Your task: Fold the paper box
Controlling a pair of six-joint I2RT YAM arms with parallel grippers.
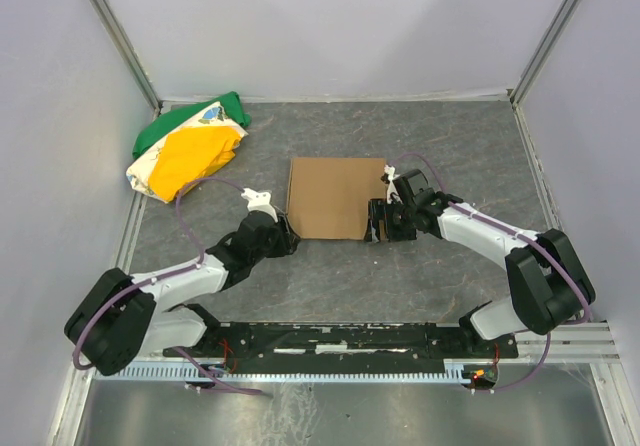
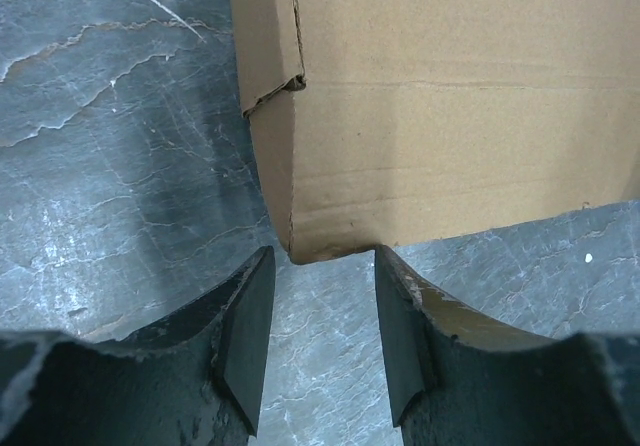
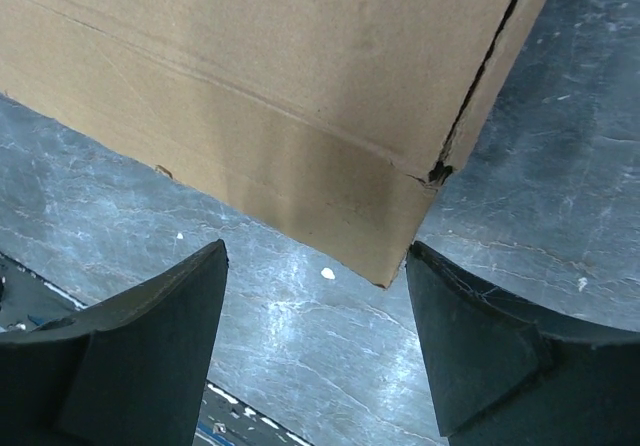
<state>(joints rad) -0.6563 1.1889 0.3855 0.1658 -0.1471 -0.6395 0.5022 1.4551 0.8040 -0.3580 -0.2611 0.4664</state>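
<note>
Off to the side, just one stray item: green, yellow and white cloth bundle [image 1: 190, 151], crumpled at far left corner of worktop [image 1: 330, 281], well apart from both arms, blocking neither. One paper box [image 1: 335, 198], plain brown cardboard, closed up compact and lying flat mid-worktop. Two end effectors, one at each near corner of it. Left end effector [image 1: 291, 238] at near left corner, jaws parted about halfway, corner right at the mouth of the gap; contact hard to tell, grips nothing. Right end effector [image 1: 374, 222] at near right corner, jaws spread wide, corner just ahead of the gap, clamps nothing
</note>
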